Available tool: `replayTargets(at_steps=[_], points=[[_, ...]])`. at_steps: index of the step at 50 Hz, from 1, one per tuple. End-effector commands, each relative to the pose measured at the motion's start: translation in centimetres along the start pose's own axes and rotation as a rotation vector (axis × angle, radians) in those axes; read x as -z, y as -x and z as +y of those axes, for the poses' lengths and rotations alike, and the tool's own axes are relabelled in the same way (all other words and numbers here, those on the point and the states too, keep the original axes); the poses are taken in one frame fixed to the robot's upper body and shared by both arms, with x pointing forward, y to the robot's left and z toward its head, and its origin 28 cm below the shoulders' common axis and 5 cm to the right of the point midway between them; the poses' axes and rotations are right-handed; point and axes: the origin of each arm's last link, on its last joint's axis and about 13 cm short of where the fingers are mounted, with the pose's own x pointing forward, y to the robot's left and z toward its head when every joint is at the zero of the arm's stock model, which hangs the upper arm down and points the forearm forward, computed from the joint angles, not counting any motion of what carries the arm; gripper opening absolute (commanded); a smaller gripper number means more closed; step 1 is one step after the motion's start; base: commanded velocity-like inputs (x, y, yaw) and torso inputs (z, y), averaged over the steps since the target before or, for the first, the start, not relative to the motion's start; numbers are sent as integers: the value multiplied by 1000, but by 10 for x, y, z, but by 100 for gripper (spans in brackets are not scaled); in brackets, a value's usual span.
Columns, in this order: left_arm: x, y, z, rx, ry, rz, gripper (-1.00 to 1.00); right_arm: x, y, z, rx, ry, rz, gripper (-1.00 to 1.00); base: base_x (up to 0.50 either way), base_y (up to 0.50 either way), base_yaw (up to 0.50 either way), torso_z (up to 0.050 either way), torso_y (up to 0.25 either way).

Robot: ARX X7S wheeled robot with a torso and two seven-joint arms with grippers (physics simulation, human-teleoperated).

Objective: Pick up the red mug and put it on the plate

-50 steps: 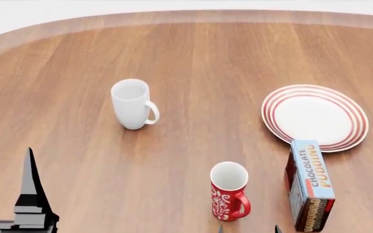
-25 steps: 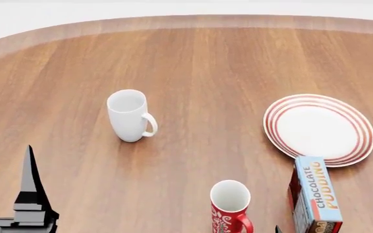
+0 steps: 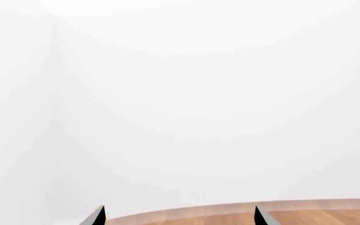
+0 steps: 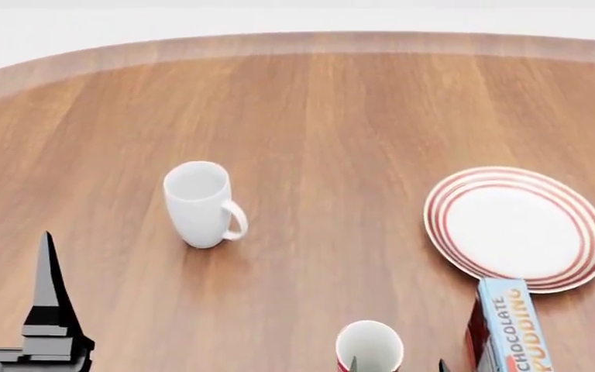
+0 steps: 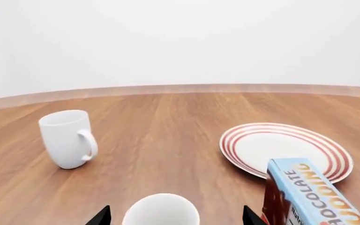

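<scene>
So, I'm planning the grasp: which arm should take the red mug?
Right. The right gripper is open with the red mug between its fingertips. The left gripper faces the table's edge, with no mug in its view.

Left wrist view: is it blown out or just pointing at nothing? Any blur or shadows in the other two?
Left wrist view: not glare, just blank white backdrop over a strip of table, left pincer tips sharp. Head view: crisp, soft shadow beneath the white mug, red mug cropped. Right wrist view: sharp, pudding box cut off.
</scene>
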Motion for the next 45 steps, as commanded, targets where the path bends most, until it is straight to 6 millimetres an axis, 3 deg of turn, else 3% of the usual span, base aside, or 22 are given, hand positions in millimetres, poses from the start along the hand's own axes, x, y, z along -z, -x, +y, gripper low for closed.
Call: replayTargets(at_steps=[1,45], points=[[0,0,0,1,0,-1,100,0,0,0,-1,0,1,100,148,0,0,0,0],[0,1,0,1,-1,-3,100,1,0,0,0,0,1,100,148,0,0,0,0]])
